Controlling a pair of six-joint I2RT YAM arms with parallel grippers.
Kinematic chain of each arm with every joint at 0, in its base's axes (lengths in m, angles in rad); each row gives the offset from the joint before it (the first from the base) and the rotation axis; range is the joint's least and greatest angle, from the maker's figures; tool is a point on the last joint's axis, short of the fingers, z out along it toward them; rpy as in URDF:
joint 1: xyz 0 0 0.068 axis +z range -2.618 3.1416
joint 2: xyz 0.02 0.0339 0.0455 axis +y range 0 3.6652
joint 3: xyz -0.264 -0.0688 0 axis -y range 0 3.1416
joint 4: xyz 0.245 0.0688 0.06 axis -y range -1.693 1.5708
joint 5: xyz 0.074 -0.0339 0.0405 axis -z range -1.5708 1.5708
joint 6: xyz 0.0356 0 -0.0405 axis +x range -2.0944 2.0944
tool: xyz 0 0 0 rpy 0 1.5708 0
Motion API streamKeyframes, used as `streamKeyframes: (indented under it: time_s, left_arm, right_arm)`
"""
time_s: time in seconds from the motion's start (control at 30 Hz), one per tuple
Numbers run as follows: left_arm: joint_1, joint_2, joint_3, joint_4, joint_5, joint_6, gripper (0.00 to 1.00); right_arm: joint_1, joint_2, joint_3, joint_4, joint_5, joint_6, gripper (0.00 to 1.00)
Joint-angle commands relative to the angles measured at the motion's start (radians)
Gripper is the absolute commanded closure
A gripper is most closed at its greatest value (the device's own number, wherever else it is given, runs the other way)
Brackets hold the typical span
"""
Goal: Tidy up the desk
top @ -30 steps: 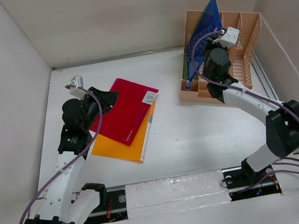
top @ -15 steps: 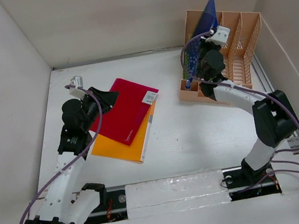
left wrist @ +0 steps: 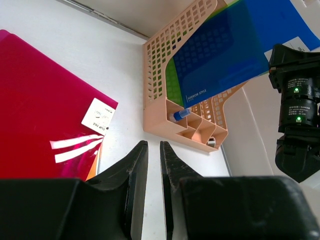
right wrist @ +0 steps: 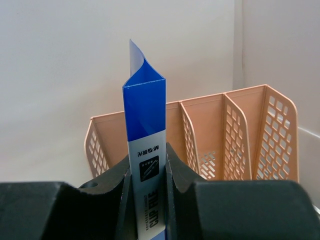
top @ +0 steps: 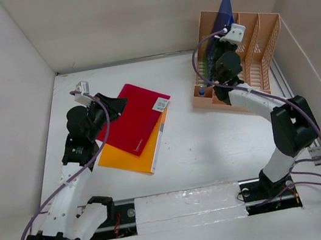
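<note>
Here the large flat matte white table (top: 213,142), the thing to be put in order, runs from the arm bases at the near edge to the white wall panels (top: 130,14) that close it on three sides.

Near left: a flat orange folder (top: 131,156) lies on the table. A glossy red plastic folder (top: 138,114) is stacked askew on it, and neither is filed. The left claw (top: 115,105) hangs over the red folder's left part, its fingers drawn almost together with a thin slit between them and nothing in it.

Far right: the right claw (right wrist: 148,165) is clenched on a translucent blue plastic folder (right wrist: 145,115). It holds the folder upright at the leftmost slot of the peach slotted plastic file rack (top: 259,48). Whether the folder's lower corner has entered the slot cannot be told.

Step in hand, as judged: filing the blue folder.

The next move calls for a straight descent parallel to the dividers. Release should come only once the folder is seated.

Edges: the rack's rims and dividers are narrow, and the limp folder could catch or buckle on them. The stacked folders lie flat, but the red one overhangs the orange, which gives an edge to grip.

Room: the far and right panels stand close behind the rack. The bare middle of the table, between stack and rack, leaves the arms free passage.
</note>
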Motion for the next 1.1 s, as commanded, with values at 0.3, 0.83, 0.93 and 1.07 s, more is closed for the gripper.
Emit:
streamKeyframes:
  time_s: [0.3,0.83,0.93,1.07]
  left_arm:
    - [0.007,-0.005,-0.001,0.057,0.013,0.003,0.87]
    - [0.007,0.01,-0.002,0.05,0.021,0.008,0.87]
    - [0.007,0.01,-0.002,0.056,0.021,0.008,0.88]
    - [0.007,0.013,-0.008,0.066,0.028,0.002,0.88]
  right_arm:
    - [-0.015,0.084,-0.004,0.209,-0.012,0.0,1.0]
    - [0.036,0.209,-0.033,0.415,0.077,-0.074,1.0]
    - [0.06,0.215,-0.084,0.427,0.098,-0.066,1.0]
    - [0.071,0.221,-0.117,0.428,0.138,-0.051,0.88]
